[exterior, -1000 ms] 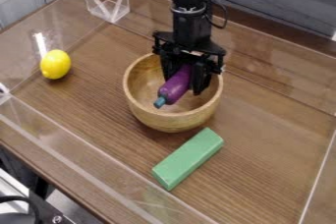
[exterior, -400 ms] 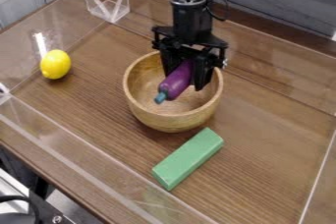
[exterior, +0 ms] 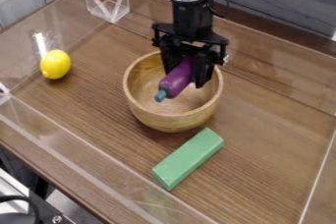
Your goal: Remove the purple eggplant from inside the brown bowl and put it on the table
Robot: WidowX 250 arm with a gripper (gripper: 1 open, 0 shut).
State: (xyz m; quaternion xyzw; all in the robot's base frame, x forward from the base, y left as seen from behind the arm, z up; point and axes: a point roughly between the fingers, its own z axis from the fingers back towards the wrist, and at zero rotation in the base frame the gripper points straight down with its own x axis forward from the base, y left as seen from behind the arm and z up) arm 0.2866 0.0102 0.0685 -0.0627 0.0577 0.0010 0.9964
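The purple eggplant [exterior: 174, 79] hangs tilted just inside the brown bowl [exterior: 147, 111], its blue-teal stem cap pointing down to the lower left. My gripper [exterior: 186, 67] points straight down over the bowl and is shut on the eggplant's upper end, its black fingers on either side of it. The eggplant's lower end sits above the bowl's floor, below the level of the rim. The bowl rests near the middle of the dark wood-grain table [exterior: 92, 130].
A yellow lemon [exterior: 54, 65] lies at the left. A green rectangular block [exterior: 188, 158] lies in front of the bowl. Clear acrylic walls [exterior: 105, 2] run along the table's edges.
The gripper and the eggplant in it have risen slightly within the bowl. Nothing else has moved.
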